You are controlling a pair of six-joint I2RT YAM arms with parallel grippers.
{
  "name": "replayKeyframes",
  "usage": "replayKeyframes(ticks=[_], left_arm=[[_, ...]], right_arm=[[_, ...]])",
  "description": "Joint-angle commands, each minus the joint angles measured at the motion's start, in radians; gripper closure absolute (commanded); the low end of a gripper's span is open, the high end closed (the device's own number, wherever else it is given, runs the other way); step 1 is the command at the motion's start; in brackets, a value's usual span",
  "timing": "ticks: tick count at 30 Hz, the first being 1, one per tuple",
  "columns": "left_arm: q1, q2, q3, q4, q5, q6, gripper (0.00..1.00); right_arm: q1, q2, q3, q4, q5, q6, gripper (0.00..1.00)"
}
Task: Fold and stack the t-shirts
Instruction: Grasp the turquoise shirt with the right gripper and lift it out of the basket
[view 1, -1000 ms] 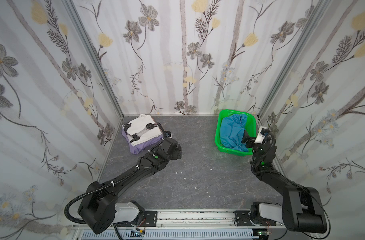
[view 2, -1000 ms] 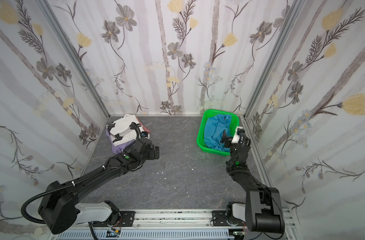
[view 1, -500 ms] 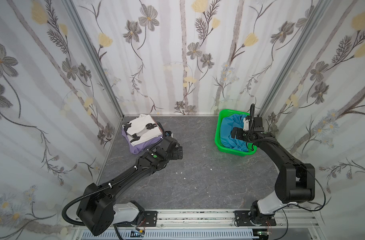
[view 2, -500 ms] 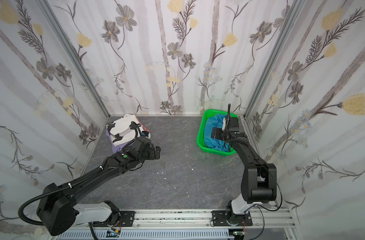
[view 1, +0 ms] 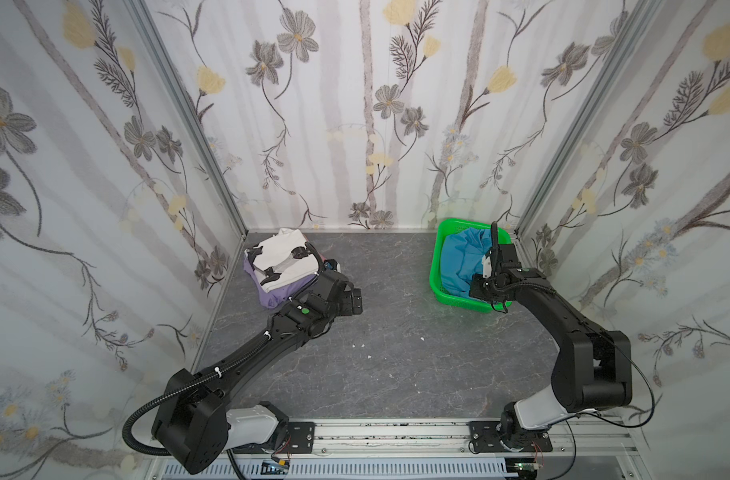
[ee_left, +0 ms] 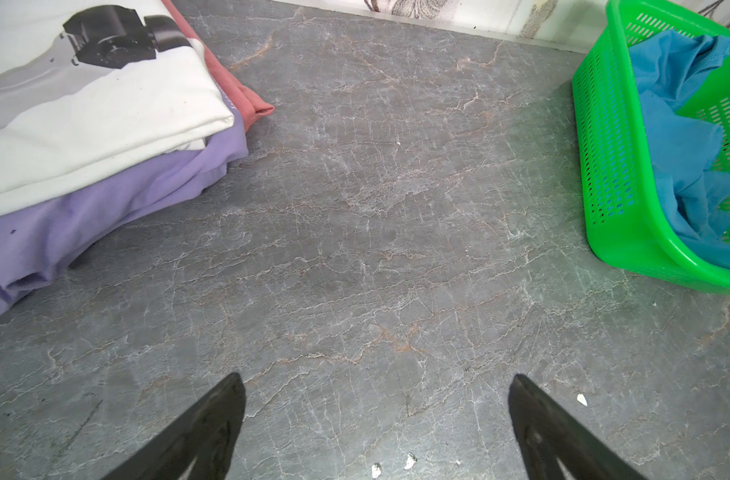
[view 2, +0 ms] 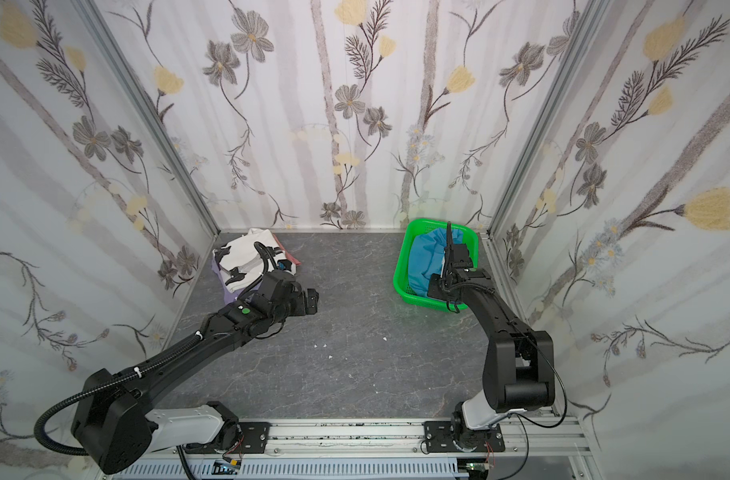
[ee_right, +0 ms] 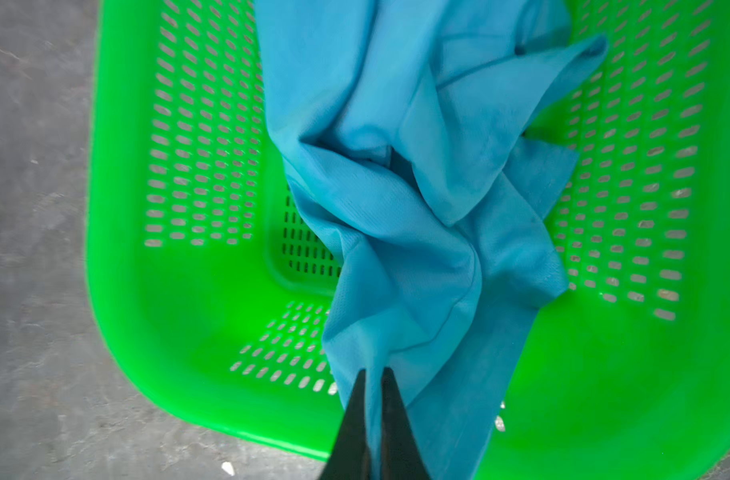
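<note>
I see the grey marbled tabletop (view 1: pixel 396 332) mostly bare across its middle. The green mesh basket (view 1: pixel 436 266) sits in the far right corner. Inside it lies the blue t-shirt (view 1: pixel 458 262), crumpled, with one fold up against the basket's near rim.

In the far left corner there is a folded stack. The white printed t-shirt (view 1: pixel 280 257) is on top, the lavender t-shirt (ee_left: pixel 105 208) is under it, and an edge of the pinkish-red t-shirt (ee_left: pixel 240 93) peeks out at the far side.

My right pincer (ee_right: pixel 373 374) is over the basket's near rim, pressed together on a fold of the blue cloth. My left pincer (ee_left: pixel 375 376) hangs just beside the stack, over bare tabletop, spread wide and holding nothing.
</note>
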Motion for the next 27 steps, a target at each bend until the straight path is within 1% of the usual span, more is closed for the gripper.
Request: replayKeyframes(ticks=[1, 6, 8, 12, 14, 16, 17, 19, 20, 22, 23, 25, 27], left_arm=[[0.010, -0.006, 0.011, 0.019, 0.017, -0.020, 0.00], [0.068, -0.040, 0.073, -0.024, 0.094, -0.054, 0.00], [0.097, -0.043, 0.123, -0.069, 0.110, -0.061, 0.00], [0.165, -0.061, 0.230, -0.157, 0.136, -0.043, 0.00], [0.206, -0.080, 0.261, -0.174, 0.184, -0.032, 0.00], [0.238, -0.104, 0.282, -0.159, 0.300, 0.011, 0.00], [0.244, -0.113, 0.297, -0.165, 0.334, 0.032, 0.00], [0.256, -0.144, 0.318, -0.175, 0.387, 0.057, 0.00], [0.263, -0.159, 0.318, -0.174, 0.400, 0.059, 0.00], [0.290, -0.193, 0.320, -0.188, 0.379, 0.043, 0.00], [0.306, -0.200, 0.324, -0.201, 0.365, 0.031, 0.00], [0.335, -0.204, 0.333, -0.238, 0.350, 0.020, 0.00], [0.346, -0.203, 0.333, -0.254, 0.346, 0.028, 0.00]], right_arm=[[0.017, -0.048, 0.134, -0.021, 0.057, -0.013, 1.00], [0.090, -0.047, 0.466, -0.095, 0.022, -0.108, 1.00], [0.144, -0.027, 0.602, -0.106, 0.011, -0.136, 1.00], [0.277, 0.075, 0.964, -0.167, -0.030, -0.173, 1.00], [0.345, 0.141, 1.167, -0.191, -0.065, -0.187, 1.00], [0.419, 0.194, 1.341, -0.172, -0.142, -0.195, 1.00], [0.448, 0.195, 1.364, -0.139, -0.188, -0.195, 1.00], [0.510, 0.168, 1.352, -0.025, -0.288, -0.177, 1.00], [0.529, 0.162, 1.350, 0.006, -0.329, -0.163, 1.00], [0.565, 0.150, 1.347, 0.045, -0.405, -0.135, 1.00], [0.577, 0.145, 1.343, 0.045, -0.419, -0.133, 1.00], [0.602, 0.119, 1.298, 0.035, -0.402, -0.142, 1.00], [0.606, 0.066, 1.177, 0.044, -0.355, -0.141, 1.00]])
